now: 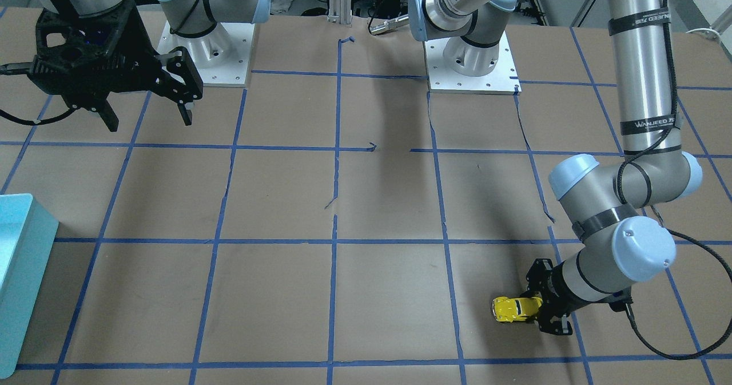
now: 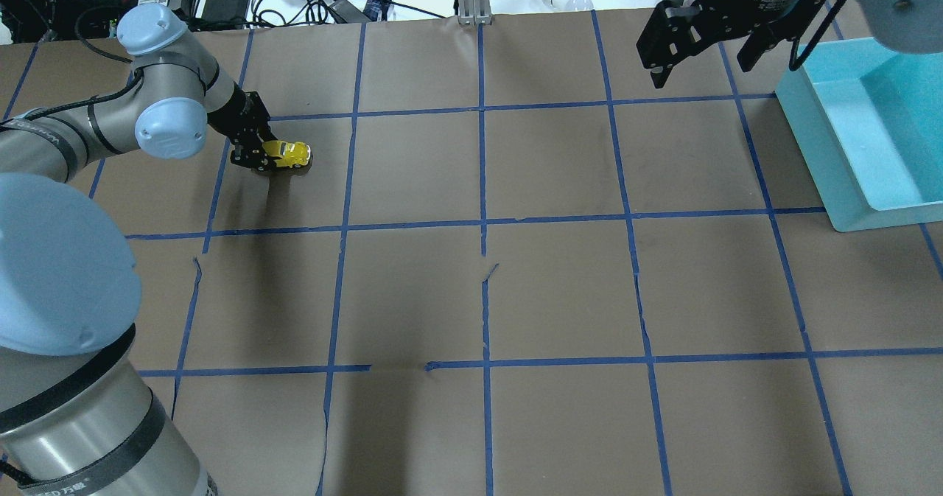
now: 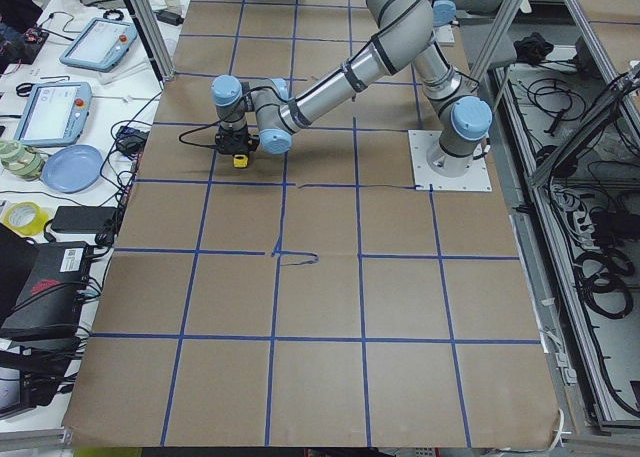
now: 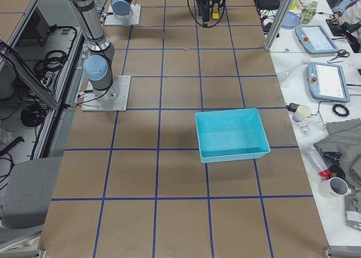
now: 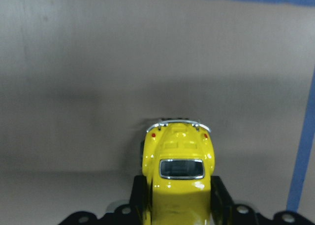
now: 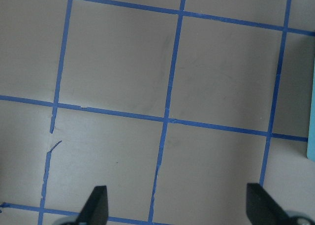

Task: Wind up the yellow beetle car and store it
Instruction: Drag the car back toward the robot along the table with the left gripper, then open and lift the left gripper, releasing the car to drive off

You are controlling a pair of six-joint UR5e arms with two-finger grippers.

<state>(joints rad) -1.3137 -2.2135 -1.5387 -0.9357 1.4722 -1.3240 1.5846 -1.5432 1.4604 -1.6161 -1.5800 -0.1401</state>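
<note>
The yellow beetle car [image 2: 287, 154] sits low on the brown table at the far left. My left gripper [image 2: 259, 155] is shut on it, fingers on both sides of its body. The left wrist view shows the car [image 5: 178, 171] from behind, clamped between the black fingers [image 5: 221, 198]. The front view shows the car [image 1: 514, 309] held by the left gripper [image 1: 540, 310]. My right gripper [image 2: 700, 61] hangs open and empty high above the table's far right, beside the teal bin [image 2: 869, 135]. It also shows open in the front view [image 1: 150, 119].
The teal bin [image 4: 230, 135] stands on the table's right side; its corner shows in the front view [image 1: 20, 270]. Blue tape lines grid the brown paper. Tablets, cables and a blue plate [image 3: 72, 167] lie on the side table beyond the far edge.
</note>
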